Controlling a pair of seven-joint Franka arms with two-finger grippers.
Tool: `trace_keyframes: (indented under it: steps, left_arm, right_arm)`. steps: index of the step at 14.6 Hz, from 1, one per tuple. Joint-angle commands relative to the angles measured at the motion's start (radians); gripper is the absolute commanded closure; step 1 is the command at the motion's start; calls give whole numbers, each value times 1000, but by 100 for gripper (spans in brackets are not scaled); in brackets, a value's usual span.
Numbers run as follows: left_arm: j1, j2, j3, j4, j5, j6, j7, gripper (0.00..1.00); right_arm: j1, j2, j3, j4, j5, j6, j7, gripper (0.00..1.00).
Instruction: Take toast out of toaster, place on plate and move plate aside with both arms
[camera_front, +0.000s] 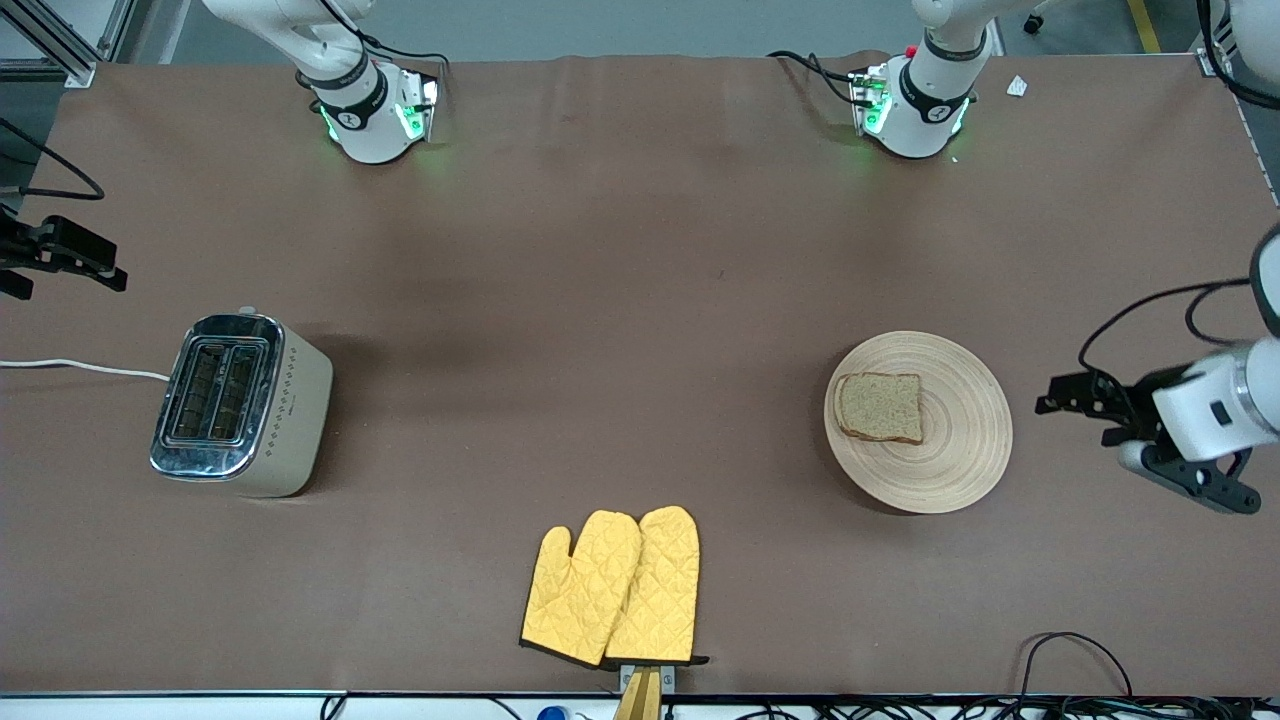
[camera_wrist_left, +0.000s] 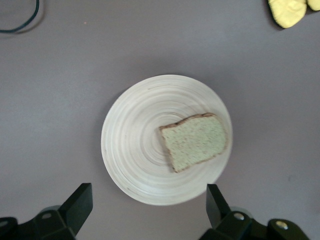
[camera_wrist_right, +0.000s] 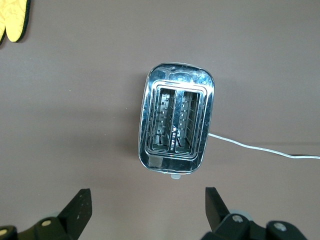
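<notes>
Overhead, the right gripper (camera_wrist_right: 145, 210) hangs with fingers spread wide, up in the air beside the toaster (camera_front: 240, 403), whose two slots gape upward. Likewise spread, the left gripper (camera_wrist_left: 147, 207) hovers high up, clear of the plate (camera_front: 955, 455), at the left arm's end. Toast (camera_front: 880, 407) lies flat on the plate, off-centre, toward the rim away from that gripper.

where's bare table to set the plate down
The widest bare stretch lies between the toaster and the plate, farther from the camera than the oven mitts. The left end effector is high up, clear of the plate; the toast covers part of the plate.
</notes>
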Motion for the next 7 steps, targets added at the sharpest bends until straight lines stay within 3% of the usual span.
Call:
trace_keyframes:
  steps: [1, 5, 7]
  left_arm:
    - [-4, -102, -12, -13, 12, -26, -73, 0]
    - [-43, -243, -17, -29, 64, -49, -249, 0]
    - [-43, -255, -18, -36, 103, -63, -260, 0]
  right_arm:
    - [-1, -22, 4, -23, -6, 6, 2, 0]
    - [-2, -22, 4, -21, -6, 7, -2, 0]
    - [-4, -21, 4, -23, -6, 7, -2, 0]
